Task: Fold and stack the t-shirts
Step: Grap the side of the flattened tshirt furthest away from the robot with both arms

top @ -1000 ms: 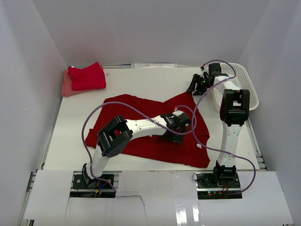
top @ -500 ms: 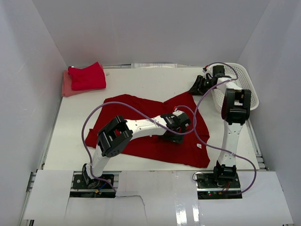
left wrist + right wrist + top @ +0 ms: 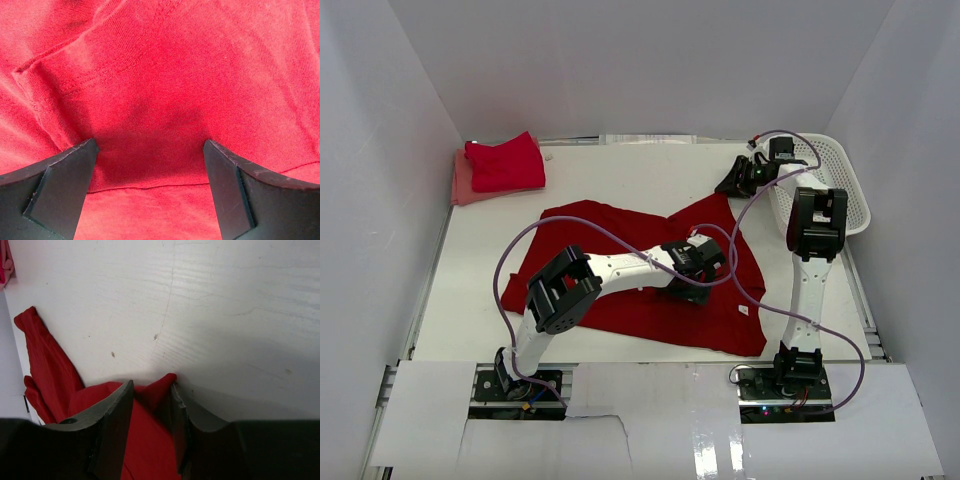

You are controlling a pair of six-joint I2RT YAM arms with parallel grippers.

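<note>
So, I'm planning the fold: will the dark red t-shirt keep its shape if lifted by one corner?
Probably not: the dark red t-shirt lies wrinkled, so it should droop. Its corner bunches in the right gripper, suggesting thin, light cloth. The knit under the open left gripper looks grippy.

Overhead camera spans the table (image 3: 620,175); the left wrist camera hugs the shirt (image 3: 160,75), the right shows mostly tabletop.

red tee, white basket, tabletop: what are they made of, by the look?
red t-shirt: knit jersey, probably cotton, matte. Fine knit ribs and a stitched hem show in the left wrist view.
basket: seems to be white moulded plastic, going by the perforated lattice walls. Finish too small to judge.
table: white-painted wood or wood-look laminate, matte. Grain lines and small specks show.
</note>
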